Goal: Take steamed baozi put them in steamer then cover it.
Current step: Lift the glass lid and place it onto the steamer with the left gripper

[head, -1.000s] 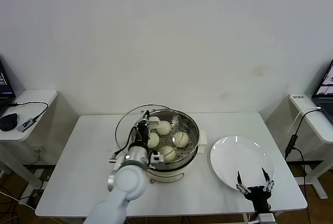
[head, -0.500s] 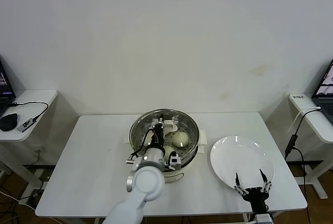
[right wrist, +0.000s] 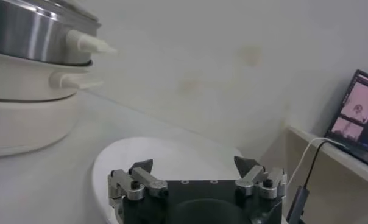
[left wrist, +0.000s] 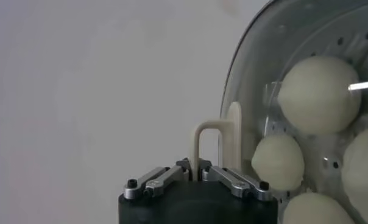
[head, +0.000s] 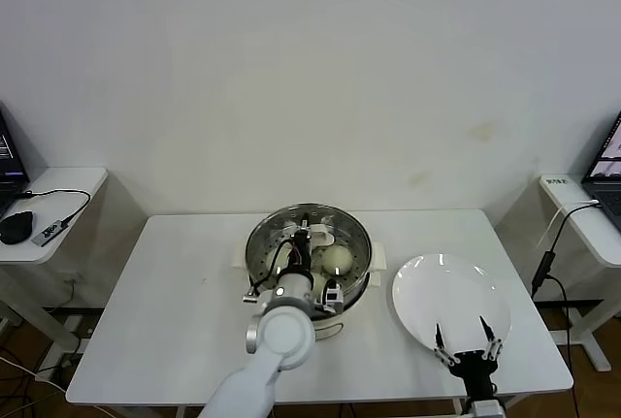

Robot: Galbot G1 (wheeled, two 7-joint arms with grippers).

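The steamer (head: 355, 290) stands mid-table on its white base. The clear glass cover (head: 349, 236) lies over the pot, about level with its rim. My left gripper (head: 307, 241) is above the pot, shut on the cover's cream handle (left wrist: 197, 146). In the left wrist view several baozi (left wrist: 318, 94) show through the glass (left wrist: 275, 49), sitting on the perforated tray. In the head view one baozi (head: 337, 259) shows whole, and parts of two others show beside the arm. My right gripper (head: 469, 348) is open and empty at the near edge of the white plate (head: 451, 292).
The right wrist view shows the plate (right wrist: 172, 155) under my right gripper (right wrist: 196, 165) and the steamer's steel wall (right wrist: 25, 33) with side handles to one side. Side desks with a laptop (head: 609, 171) and cables flank the table.
My left gripper has carried the cover to the right, from overhanging the pot's left rim to squarely over the pot. The right gripper has stayed by the plate.
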